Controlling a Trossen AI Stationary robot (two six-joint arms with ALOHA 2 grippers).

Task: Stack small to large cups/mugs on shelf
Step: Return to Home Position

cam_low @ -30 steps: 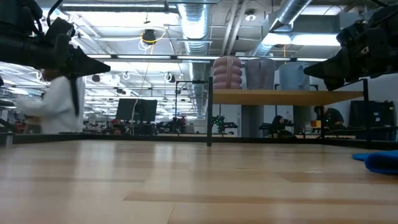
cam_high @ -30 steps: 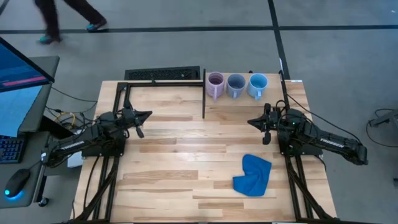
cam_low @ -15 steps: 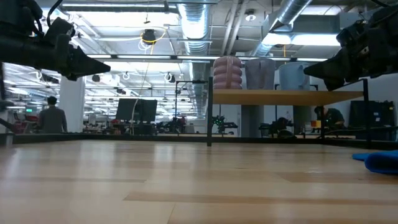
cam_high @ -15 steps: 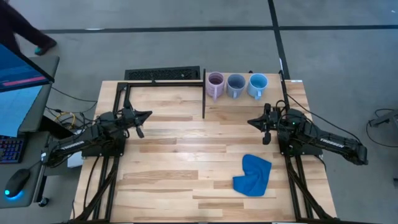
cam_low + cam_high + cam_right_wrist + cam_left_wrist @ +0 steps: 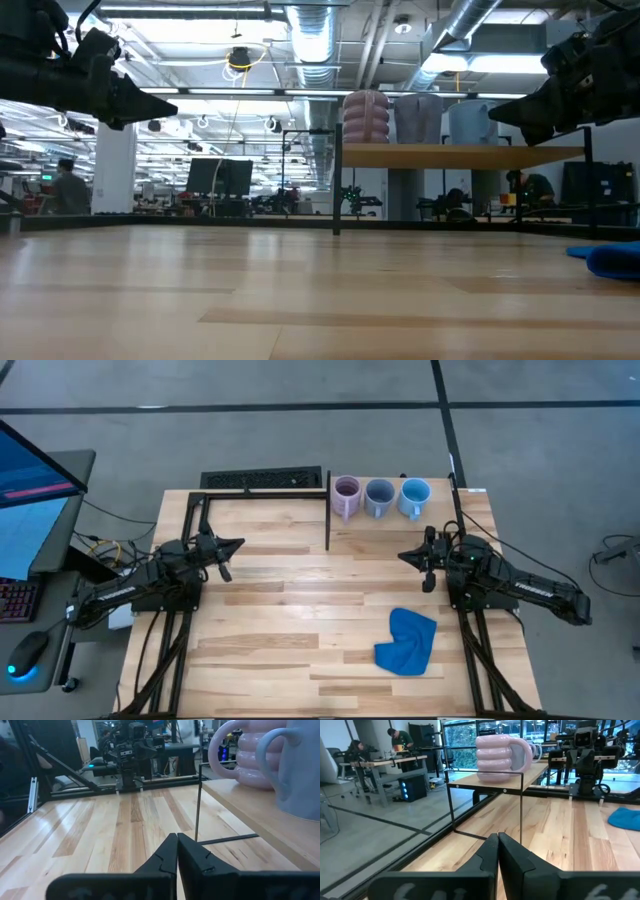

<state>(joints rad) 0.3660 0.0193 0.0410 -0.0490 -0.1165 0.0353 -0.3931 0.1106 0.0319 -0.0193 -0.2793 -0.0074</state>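
Note:
Three mugs stand upright in a row on the raised pale wood shelf at the table's far right: lilac, grey-blue, light blue. They also show in the low view: lilac, grey-blue, light blue. My left gripper hovers shut at the table's left, clear of the top; it shows shut in its wrist view. My right gripper hovers shut at the right, just near of the shelf; it shows shut in its wrist view.
A crumpled blue cloth lies on the table near the right front. A thin black metal frame carries the shelf and runs along the far edge. A black mesh-like object lies behind the table. A person stands far off in the room.
Both arms have kept still. A person beyond the table's far left has walked out of the high view.

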